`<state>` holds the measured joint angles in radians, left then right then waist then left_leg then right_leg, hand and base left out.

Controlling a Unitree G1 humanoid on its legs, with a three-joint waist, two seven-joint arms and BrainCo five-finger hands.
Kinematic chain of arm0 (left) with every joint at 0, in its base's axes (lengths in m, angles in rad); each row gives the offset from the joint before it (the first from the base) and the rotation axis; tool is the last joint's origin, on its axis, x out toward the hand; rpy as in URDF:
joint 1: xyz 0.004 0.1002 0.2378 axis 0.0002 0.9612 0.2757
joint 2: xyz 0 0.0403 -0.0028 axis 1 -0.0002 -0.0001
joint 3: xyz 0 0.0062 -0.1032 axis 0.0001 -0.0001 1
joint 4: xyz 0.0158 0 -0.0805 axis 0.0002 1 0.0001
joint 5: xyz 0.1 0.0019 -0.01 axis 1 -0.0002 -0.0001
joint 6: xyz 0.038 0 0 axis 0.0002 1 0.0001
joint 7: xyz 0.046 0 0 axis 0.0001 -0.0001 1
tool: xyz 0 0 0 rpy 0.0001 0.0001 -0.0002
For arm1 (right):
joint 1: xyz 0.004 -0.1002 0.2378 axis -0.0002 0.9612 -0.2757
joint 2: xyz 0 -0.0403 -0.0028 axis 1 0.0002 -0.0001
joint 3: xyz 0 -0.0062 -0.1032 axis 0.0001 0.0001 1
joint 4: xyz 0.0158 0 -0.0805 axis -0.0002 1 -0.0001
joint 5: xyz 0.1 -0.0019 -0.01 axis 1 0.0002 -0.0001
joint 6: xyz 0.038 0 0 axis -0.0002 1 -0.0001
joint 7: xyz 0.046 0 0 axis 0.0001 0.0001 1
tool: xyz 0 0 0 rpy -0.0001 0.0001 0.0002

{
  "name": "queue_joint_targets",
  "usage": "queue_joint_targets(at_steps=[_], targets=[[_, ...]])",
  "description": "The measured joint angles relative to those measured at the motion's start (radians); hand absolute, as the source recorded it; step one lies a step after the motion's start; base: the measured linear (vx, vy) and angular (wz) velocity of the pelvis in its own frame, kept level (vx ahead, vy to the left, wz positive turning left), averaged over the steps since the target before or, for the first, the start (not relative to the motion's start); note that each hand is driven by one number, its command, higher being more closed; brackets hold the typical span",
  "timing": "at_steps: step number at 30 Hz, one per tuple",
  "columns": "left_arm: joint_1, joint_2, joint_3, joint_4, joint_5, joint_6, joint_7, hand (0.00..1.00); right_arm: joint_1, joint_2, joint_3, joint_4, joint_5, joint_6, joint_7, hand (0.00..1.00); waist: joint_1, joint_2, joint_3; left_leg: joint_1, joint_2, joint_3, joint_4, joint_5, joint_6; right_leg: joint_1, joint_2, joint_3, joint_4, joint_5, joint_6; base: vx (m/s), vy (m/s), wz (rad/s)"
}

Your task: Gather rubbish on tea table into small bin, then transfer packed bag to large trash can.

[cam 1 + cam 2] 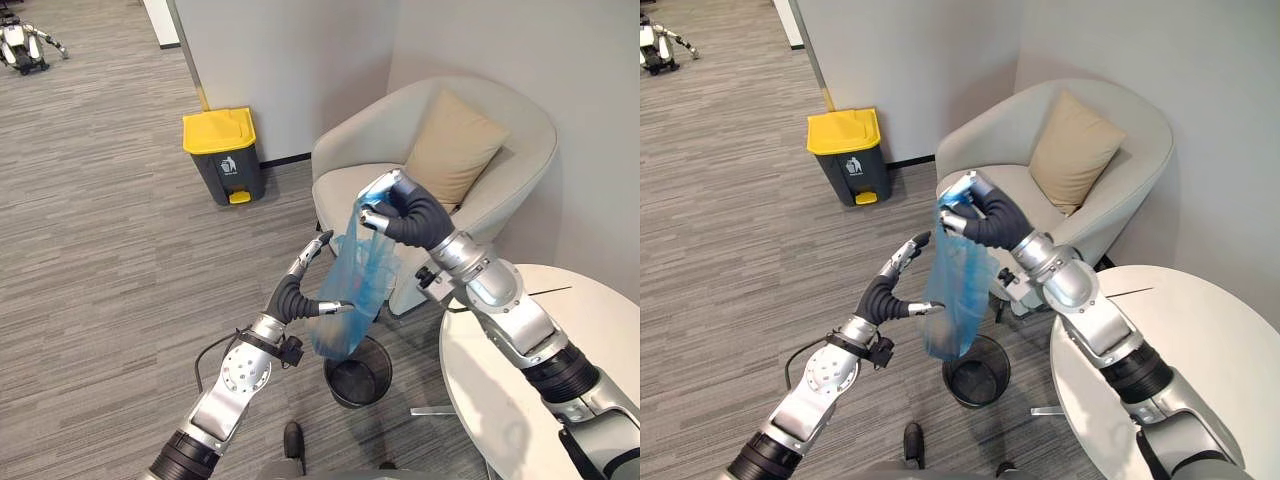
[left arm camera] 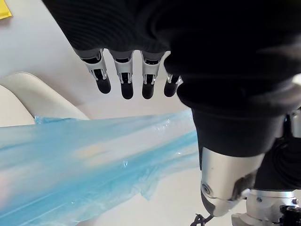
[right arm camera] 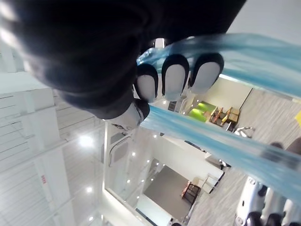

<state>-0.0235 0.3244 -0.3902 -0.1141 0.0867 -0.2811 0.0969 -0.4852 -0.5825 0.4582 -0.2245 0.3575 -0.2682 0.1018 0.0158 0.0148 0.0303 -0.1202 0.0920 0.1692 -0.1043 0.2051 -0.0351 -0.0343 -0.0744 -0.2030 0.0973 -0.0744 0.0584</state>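
While right hand (image 1: 392,207) pinches blue bag (image 1: 357,288) over bin (image 1: 360,388), left hand (image 1: 300,287) spreads alongside.

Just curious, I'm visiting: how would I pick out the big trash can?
Find the cream upholstered armchair by the white wall. To its left, against that wall, stands a dark grey plastic bin with a yellow lid. Its neighbour, the round black mesh basket, is smaller and lidless.

Colours: bag (image 1: 355,285) translucent blue; small bin (image 1: 358,372) black mesh; large trash can (image 1: 235,172) dark grey, lid (image 1: 218,130) yellow; armchair (image 1: 350,160) cream; cushion (image 1: 455,145) tan; floor (image 1: 100,220) grey, streaked.
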Motion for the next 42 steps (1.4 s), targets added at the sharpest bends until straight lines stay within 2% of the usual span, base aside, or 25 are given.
queue_joint_targets(at_steps=[5,9,13,17,28,42], targets=[[0.000,-0.038,0.000,0.001,0.036,0.001,0.019,0.00,-0.041,0.032,0.028,0.000,0.031,0.001,0.011,1.00,0.001,0.000,0.000,0.000,0.002,0.009,0.000,0.000,0.000,0.002,0.003,0.010,-0.016,0.012,0.003,0.00,0.005,-0.06],[0.000,-0.082,0.000,0.014,0.108,0.023,0.057,0.00,-0.063,0.074,0.058,0.000,0.035,0.003,0.011,1.00,0.001,-0.002,-0.001,0.000,0.002,0.009,0.000,0.000,0.000,0.002,0.003,0.011,-0.016,0.013,0.003,0.00,0.000,0.00],[0.008,-0.110,0.009,0.137,0.190,0.039,0.103,0.00,-0.065,0.111,0.096,0.003,0.036,0.008,0.011,1.00,0.003,-0.002,-0.016,0.000,0.003,0.009,0.000,0.000,0.000,0.002,0.003,0.011,-0.017,0.013,0.003,0.02,-0.004,0.00],[0.055,-0.127,0.040,0.172,0.240,0.044,0.125,0.00,-0.065,0.138,0.102,0.006,0.036,0.010,0.011,1.00,0.002,-0.002,-0.018,0.001,0.004,0.009,0.000,0.000,0.000,0.003,0.004,0.011,-0.016,0.013,0.003,0.00,0.000,0.00],[0.124,-0.143,0.090,0.252,0.279,0.056,0.146,0.00,-0.065,0.205,0.122,0.041,0.034,0.010,0.002,1.00,0.028,-0.006,-0.022,0.009,0.008,0.007,-0.001,-0.004,-0.005,0.015,0.007,0.009,-0.022,0.011,0.006,0.00,0.000,0.00],[0.166,-0.146,0.097,0.309,0.277,0.058,0.144,0.00,-0.076,0.276,0.123,0.038,0.035,0.010,-0.017,1.00,0.029,-0.018,-0.029,0.012,0.009,-0.007,-0.001,-0.004,-0.005,0.030,0.007,-0.007,-0.031,0.011,0.005,0.01,-0.002,0.02]])
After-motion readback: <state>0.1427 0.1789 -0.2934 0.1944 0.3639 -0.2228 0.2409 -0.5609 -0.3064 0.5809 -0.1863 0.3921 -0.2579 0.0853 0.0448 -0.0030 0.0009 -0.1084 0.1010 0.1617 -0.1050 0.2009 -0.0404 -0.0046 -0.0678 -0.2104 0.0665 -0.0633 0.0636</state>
